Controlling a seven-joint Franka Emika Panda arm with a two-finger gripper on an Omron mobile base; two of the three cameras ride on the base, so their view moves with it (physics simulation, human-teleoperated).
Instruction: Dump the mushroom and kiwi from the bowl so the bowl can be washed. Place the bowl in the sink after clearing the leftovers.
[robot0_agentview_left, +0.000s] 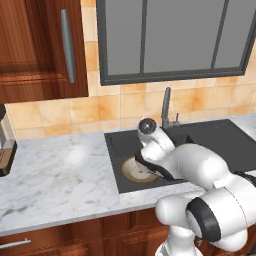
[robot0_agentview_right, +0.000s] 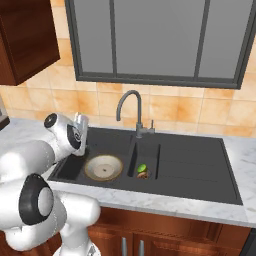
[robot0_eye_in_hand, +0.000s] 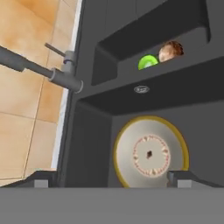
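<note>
The bowl (robot0_agentview_right: 103, 167), round with a golden-brown rim, lies flat on the floor of the large basin of the dark sink (robot0_agentview_right: 190, 160). The green kiwi (robot0_agentview_right: 141, 168) and the brown mushroom (robot0_agentview_right: 144, 174) lie side by side in the smaller basin, to the bowl's right. In the hand view the bowl (robot0_eye_in_hand: 151, 153) sits just beyond my gripper (robot0_eye_in_hand: 113, 181), whose fingertips (robot0_eye_in_hand: 41, 181) stand wide apart with nothing between them. Kiwi (robot0_eye_in_hand: 148, 61) and mushroom (robot0_eye_in_hand: 170, 50) show further off. In the left base view my arm covers part of the bowl (robot0_agentview_left: 135, 171).
A grey metal tap (robot0_agentview_right: 131, 107) rises behind the basins, with its spout over the large basin. A marble counter (robot0_agentview_left: 55, 170) stretches to the sink's left. A dark appliance (robot0_agentview_left: 5, 145) stands at the counter's far left. A window and wooden cabinets hang above.
</note>
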